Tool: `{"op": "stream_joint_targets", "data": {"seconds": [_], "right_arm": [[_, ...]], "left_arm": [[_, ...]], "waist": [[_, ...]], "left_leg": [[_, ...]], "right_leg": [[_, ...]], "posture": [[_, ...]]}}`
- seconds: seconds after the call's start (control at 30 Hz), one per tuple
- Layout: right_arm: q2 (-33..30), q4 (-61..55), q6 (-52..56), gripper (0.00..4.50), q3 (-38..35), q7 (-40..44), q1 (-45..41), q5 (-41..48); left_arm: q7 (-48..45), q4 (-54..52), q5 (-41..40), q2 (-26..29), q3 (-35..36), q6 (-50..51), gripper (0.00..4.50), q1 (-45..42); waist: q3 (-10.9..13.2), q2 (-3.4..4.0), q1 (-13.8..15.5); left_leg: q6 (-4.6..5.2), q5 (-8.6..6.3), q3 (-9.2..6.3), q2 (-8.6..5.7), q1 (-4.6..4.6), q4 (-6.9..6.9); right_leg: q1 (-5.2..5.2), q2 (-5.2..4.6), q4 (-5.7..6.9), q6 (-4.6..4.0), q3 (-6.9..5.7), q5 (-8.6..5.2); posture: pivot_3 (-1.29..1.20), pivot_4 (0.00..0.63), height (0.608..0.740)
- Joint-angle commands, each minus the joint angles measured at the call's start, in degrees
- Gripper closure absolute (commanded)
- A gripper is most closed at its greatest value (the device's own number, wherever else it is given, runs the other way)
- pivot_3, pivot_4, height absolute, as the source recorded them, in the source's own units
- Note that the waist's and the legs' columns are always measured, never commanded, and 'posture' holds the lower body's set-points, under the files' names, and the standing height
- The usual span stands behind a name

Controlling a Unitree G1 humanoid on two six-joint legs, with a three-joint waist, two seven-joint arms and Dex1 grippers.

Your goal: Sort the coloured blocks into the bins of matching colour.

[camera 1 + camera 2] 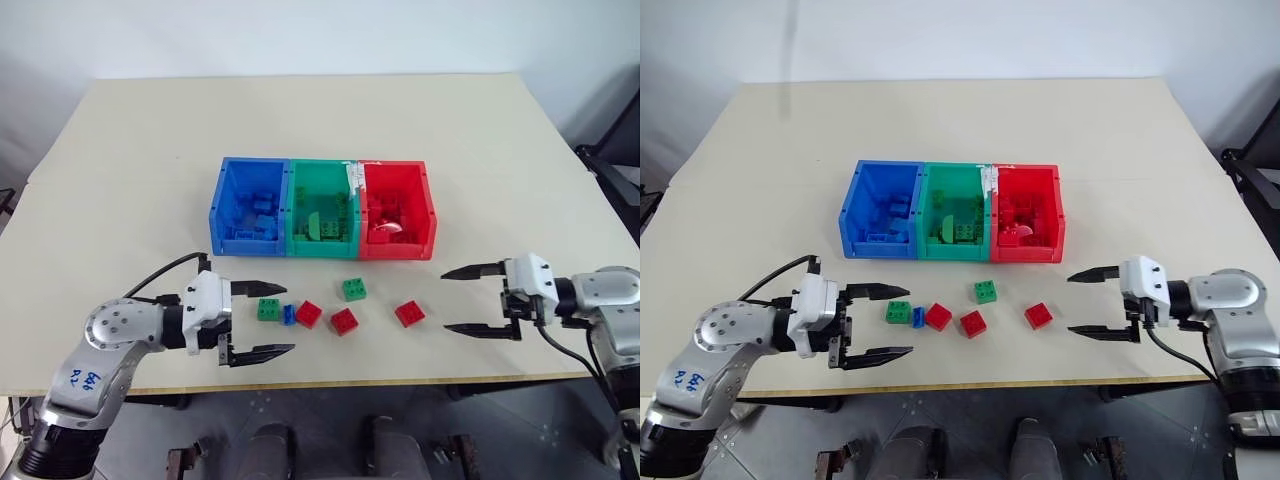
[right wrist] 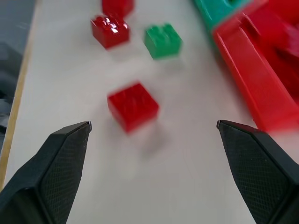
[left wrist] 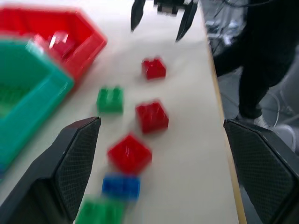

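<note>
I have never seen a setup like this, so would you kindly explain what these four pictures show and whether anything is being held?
It is a two-armed robot at a table. The two wide pictures come from cameras in its head; the two close ones from its wrists, looking between the black fingers. The left gripper and right gripper are both open and hold nothing. Three joined bins, blue, green and red, already contain bricks. In front of them lie six loose blocks: three red, two green and one small blue block.
</note>
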Motion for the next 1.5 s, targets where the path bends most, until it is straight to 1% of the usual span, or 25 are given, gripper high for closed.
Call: {"op": "stream_joint_targets", "data": {"seconds": [0.03,0.13,0.23,0.27,0.4,0.47,0.5,0.57,0.63,0.7,0.77,0.87,0.93,0.97,1.03,1.1,1.13,1.2,1.33,1.47,1.5], "right_arm": [[1.84,1.49,-0.36,0.00,3.79,4.84,-3.22,-1.60],[3.56,7.15,-4.21,0.00,8.92,5.16,-6.81,-4.32],[4.16,11.53,-7.27,0.57,11.62,5.16,-8.78,-5.12],[4.18,12.86,-8.53,0.82,12.19,5.16,-9.27,-5.51],[3.64,14.52,-10.22,2.17,13.38,5.16,-9.88,-3.89],[3.31,13.99,-10.05,2.83,12.48,5.16,-9.79,-2.74],[3.39,13.24,-8.77,3.04,11.34,5.16,-9.77,-1.89],[3.65,10.22,-3.26,3.02,8.60,3.40,-9.90,1.15],[4.47,6.36,4.47,3.02,5.15,-2.56,-10.89,4.45],[6.12,4.06,9.85,3.02,1.74,-8.33,-12.22,6.75],[8.32,5.25,10.52,3.02,-0.69,-14.57,-14.42,5.25],[11.01,8.07,8.72,3.02,-2.98,-20.65,-17.12,2.53],[12.25,11.62,5.87,3.02,-2.61,-23.74,-20.05,-0.97],[13.79,13.49,6.21,3.02,-2.89,-26.43,-22.24,-1.66],[15.69,15.69,7.92,3.02,-3.22,-29.28,-24.81,-2.48],[16.31,16.21,9.41,2.30,-2.91,-29.58,-25.64,-3.20],[16.40,16.25,9.21,2.07,-2.83,-29.17,-25.81,-3.46],[16.31,15.38,9.49,1.36,-3.59,-28.31,-25.63,-2.80],[14.79,12.04,10.31,0.01,-4.77,-23.36,-23.59,-0.54],[10.57,5.93,11.87,0.01,-6.11,-15.75,-17.67,2.64],[9.47,3.42,13.44,0.01,-7.13,-13.95,-15.44,4.59]], "left_arm": [[-0.57,-1.41,-1.09,1.23,3.07,-1.02,0.02,2.62],[0.10,-2.68,-0.65,1.44,4.34,-1.42,0.02,5.35],[1.22,-4.10,-0.84,1.19,5.16,-1.17,0.00,6.90],[1.57,-4.37,-0.81,1.16,5.39,-1.20,0.00,7.26],[2.83,-5.09,-1.09,0.82,6.30,-1.05,0.00,8.29],[3.70,-5.47,-1.47,0.41,6.78,-0.78,0.00,8.78],[4.21,-5.56,-1.54,0.15,7.14,-0.75,0.00,9.09],[5.27,-5.61,-1.97,-0.44,8.22,-0.57,0.00,9.98],[6.70,-4.62,-2.91,-1.27,10.70,-0.18,0.00,10.74],[8.42,-2.74,-3.90,-2.26,13.63,-0.02,0.00,10.78],[9.15,-0.86,-4.27,-2.91,16.14,-0.40,0.00,11.24],[9.21,0.55,-3.29,-3.07,17.62,-1.17,0.00,12.26],[8.95,1.01,-3.09,-3.23,18.45,-1.58,0.00,13.55],[8.90,0.88,-3.38,-3.31,18.97,-1.53,0.00,14.35],[8.90,0.67,-3.80,-3.31,19.50,-1.47,0.00,15.18],[8.91,0.54,-3.84,-3.16,19.73,-1.48,0.00,15.50],[8.98,0.42,-3.86,-3.08,19.84,-1.42,0.00,15.65],[8.97,0.33,-4.09,-2.90,20.13,-1.25,0.00,15.81],[8.92,0.17,-4.24,-2.65,20.31,-0.82,0.00,15.55],[7.92,-0.58,-4.16,-2.02,17.82,-0.38,0.00,13.46],[7.43,-0.75,-3.73,-2.05,16.74,-1.13,0.00,12.44]], "waist": [[0.00,0.00,0.32],[0.00,-0.01,0.36],[0.01,0.01,0.62],[0.01,0.01,0.69],[0.01,0.00,0.60],[0.01,0.01,0.44],[0.01,0.00,0.44],[0.01,0.01,0.41],[0.03,0.04,0.29],[0.03,0.04,0.18],[0.02,0.04,-0.15],[0.03,0.04,-0.17],[0.03,0.04,-0.03],[0.03,0.04,-0.08],[0.03,0.05,-0.28],[0.03,0.05,-0.18],[0.03,0.05,-0.09],[0.03,0.05,-0.05],[0.04,0.06,-0.19],[0.04,0.05,0.12],[0.04,0.05,0.11]], "left_leg": [[0.00,0.00,-0.06,-0.01,-0.04,0.02],[0.01,-0.01,-0.06,-0.04,-0.05,0.07],[0.00,-0.01,-0.07,-0.04,-0.05,0.05],[0.00,-0.01,-0.08,-0.04,-0.05,0.05],[-0.01,-0.02,-0.05,-0.02,-0.03,0.06],[-0.02,-0.01,-0.05,-0.02,-0.02,0.06],[-0.02,-0.02,-0.04,-0.02,-0.03,0.07],[-0.02,-0.02,-0.05,-0.02,-0.03,0.07],[-0.02,-0.02,-0.05,-0.01,-0.04,0.06],[-0.04,-0.02,-0.09,0.02,-0.04,0.05],[-0.06,-0.03,-0.07,0.02,-0.02,0.07],[-0.07,-0.03,-0.05,0.01,-0.01,0.04],[-0.06,-0.05,-0.03,0.00,-0.04,0.03],[-0.05,-0.06,-0.04,-0.04,-0.06,0.03],[-0.04,-0.07,0.02,-0.03,-0.07,0.02],[-0.04,-0.07,0.01,0.00,-0.08,-0.01],[-0.04,-0.07,0.01,0.00,-0.08,-0.02],[-0.04,-0.07,-0.01,-0.02,-0.10,-0.02],[-0.03,-0.07,0.01,-0.02,-0.10,-0.03],[-0.02,-0.08,0.00,-0.02,-0.11,-0.03],[-0.01,-0.09,0.00,-0.04,-0.12,-0.02]], "right_leg": [[0.00,0.00,0.00,0.00,-0.01,0.00],[0.01,-0.02,0.00,0.01,0.00,0.01],[0.00,-0.01,0.01,0.01,-0.01,0.01],[0.00,-0.01,0.00,0.01,-0.01,0.01],[0.00,0.00,0.01,0.01,0.00,0.01],[0.01,0.00,0.02,0.01,0.00,0.01],[0.01,0.00,0.02,0.01,0.00,0.01],[0.00,0.00,0.02,0.01,0.00,0.01],[0.00,0.00,0.02,0.01,0.00,0.01],[0.00,0.00,0.03,0.01,-0.04,0.00],[0.00,0.00,0.06,0.00,-0.03,0.00],[-0.02,0.01,0.06,-0.01,-0.03,0.00],[-0.04,0.00,0.05,-0.01,-0.02,0.00],[-0.05,-0.02,0.04,-0.01,-0.01,0.00],[-0.09,-0.02,0.03,-0.01,0.02,0.00],[-0.13,0.00,0.05,-0.02,0.00,0.00],[-0.14,-0.01,0.06,-0.03,0.00,-0.01],[-0.14,-0.01,0.05,-0.03,0.00,-0.01],[-0.14,-0.01,0.05,-0.03,0.00,-0.01],[-0.13,-0.01,0.04,-0.03,-0.01,-0.01],[-0.12,-0.02,0.04,-0.03,0.00,-0.01]], "posture": [[0.00,0.150,0.740],[0.00,0.150,0.740],[0.00,0.150,0.740],[0.00,0.150,0.740],[0.00,0.150,0.740],[0.00,0.150,0.740],[0.00,0.150,0.740],[0.00,0.150,0.740],[0.00,0.150,0.740],[0.00,0.150,0.740],[0.00,0.150,0.740],[0.00,0.150,0.740],[0.00,0.150,0.740],[0.00,0.150,0.740],[0.00,0.150,0.740],[0.00,0.150,0.740],[0.00,0.150,0.740],[0.00,0.150,0.740],[0.00,0.150,0.740],[0.00,0.150,0.740],[0.00,0.150,0.740]]}}
